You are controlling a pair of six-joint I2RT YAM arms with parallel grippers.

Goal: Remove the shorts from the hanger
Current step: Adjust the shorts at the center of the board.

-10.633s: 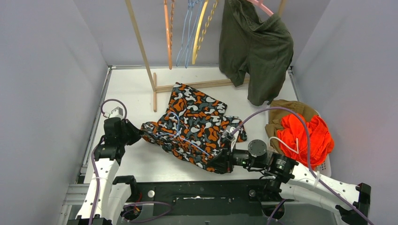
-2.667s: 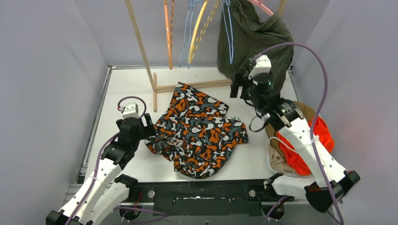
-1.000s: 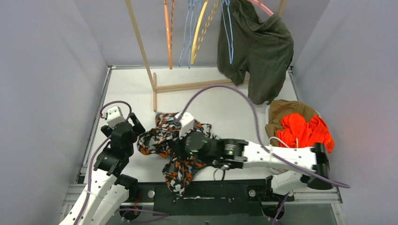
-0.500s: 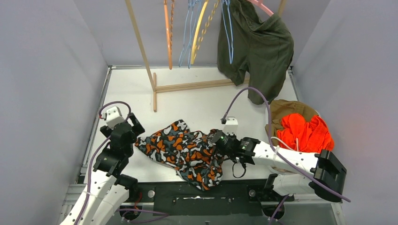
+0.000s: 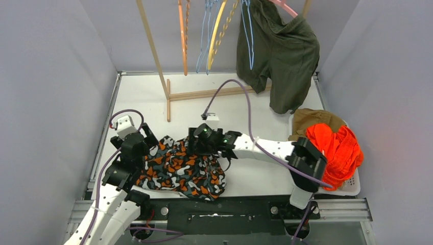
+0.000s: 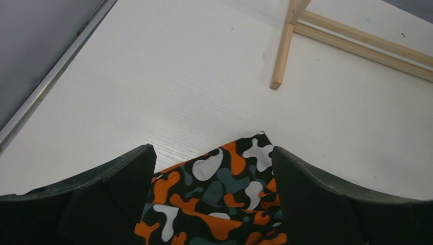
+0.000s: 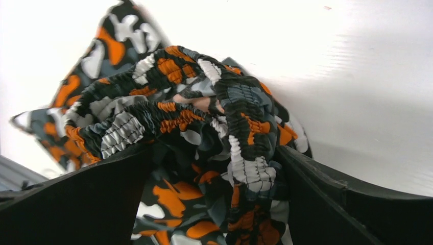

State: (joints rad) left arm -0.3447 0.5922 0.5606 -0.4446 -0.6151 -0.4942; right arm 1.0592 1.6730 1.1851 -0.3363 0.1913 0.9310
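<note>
Robot lab cell: plain grey walls (image 5: 56, 92) boxing white table (image 5: 138, 97) (wooden rack (image 5: 152, 48) at back).

Parts that are hidden or cut off

From above, the right gripper hides part of the blotchy orange, black and white cloth shorts (image 5: 181, 171), and it is not clear if it squeezes them. The left gripper (image 6: 212, 153) and the cloth run off the bottom edge of its wrist view. The top edge cuts off the dark green cloth shorts (image 5: 278, 51).
</note>
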